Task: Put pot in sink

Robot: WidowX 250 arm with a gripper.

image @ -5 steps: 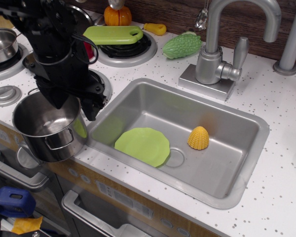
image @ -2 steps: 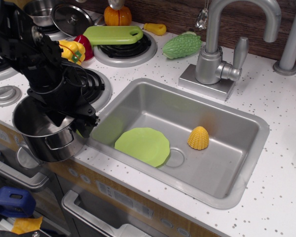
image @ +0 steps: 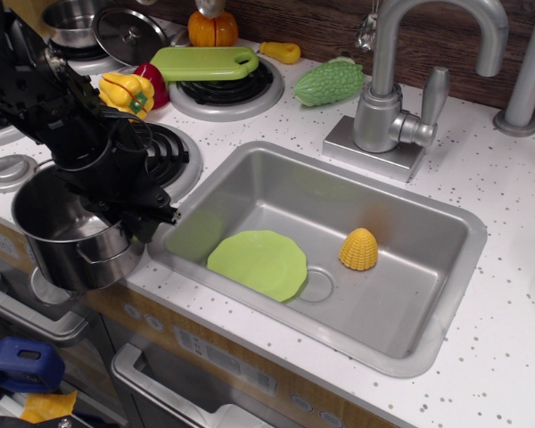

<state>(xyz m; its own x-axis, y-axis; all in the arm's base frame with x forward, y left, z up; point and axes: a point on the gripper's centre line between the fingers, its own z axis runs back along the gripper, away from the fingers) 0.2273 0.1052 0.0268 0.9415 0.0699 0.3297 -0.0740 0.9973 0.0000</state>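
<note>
The tall shiny steel pot (image: pixel 71 259) stands at the counter's front left corner, just left of the sink (image: pixel 410 214). My black gripper (image: pixel 129 217) reaches down over the pot's right rim, with its fingers on either side of the wall, and looks shut on it. The arm hides much of the pot's opening. The sink holds a green plate (image: pixel 259 263) and a yellow corn piece (image: pixel 358 249) near the round drain.
A burner (image: pixel 174 156) lies right behind the pot. A yellow pepper (image: pixel 127 92), a green cutting board (image: pixel 205 62), a smaller pot (image: pixel 67 18) with a lid (image: pixel 129 34) and a green vegetable (image: pixel 330 82) sit behind. The faucet (image: pixel 392 98) stands behind the sink.
My gripper came down from above the pot onto its right rim and closed there. The pot shifted a little to the left.
</note>
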